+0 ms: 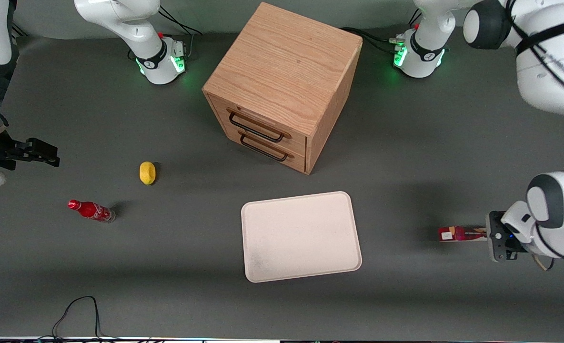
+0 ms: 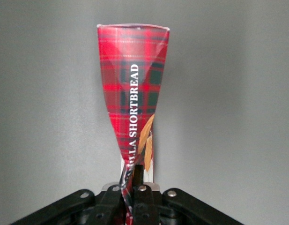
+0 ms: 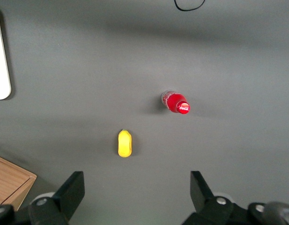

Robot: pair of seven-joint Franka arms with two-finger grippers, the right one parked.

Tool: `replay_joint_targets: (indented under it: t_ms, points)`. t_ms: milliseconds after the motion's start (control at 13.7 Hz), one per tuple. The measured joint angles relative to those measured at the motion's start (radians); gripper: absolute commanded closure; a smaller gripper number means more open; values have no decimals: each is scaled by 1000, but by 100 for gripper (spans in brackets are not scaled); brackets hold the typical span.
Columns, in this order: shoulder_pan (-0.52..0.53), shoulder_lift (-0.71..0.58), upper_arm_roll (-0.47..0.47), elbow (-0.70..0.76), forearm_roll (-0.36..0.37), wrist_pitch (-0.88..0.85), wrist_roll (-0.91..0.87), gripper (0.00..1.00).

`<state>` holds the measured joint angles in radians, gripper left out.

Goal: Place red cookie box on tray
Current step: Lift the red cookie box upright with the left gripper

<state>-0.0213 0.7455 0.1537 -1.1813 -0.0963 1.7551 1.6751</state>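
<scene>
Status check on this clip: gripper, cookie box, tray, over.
Left gripper shut on red cookie box, jaws pinching one end, toward the working arm's end of the table. Box apart from tray, not yet placed. Nothing between them.

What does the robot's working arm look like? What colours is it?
The left arm is glossy white with rounded shells, dark grey round caps at its joints and thin black cables along it. Its base glows green. The gripper, near the working arm's end of the table, is black, with silver screws on the fingers.
</scene>
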Motion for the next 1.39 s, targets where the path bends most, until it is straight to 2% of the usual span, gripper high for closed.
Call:
replay_joint_targets:
  t_ms: [439,732,1390]
  points:
    - [-33,-263,0,0,119,-259,-183,100]
    - [-39,-368,1,-22,129,-327,-270,100]
    - [-49,-446,-2,-95,112,-329,-1025,100]
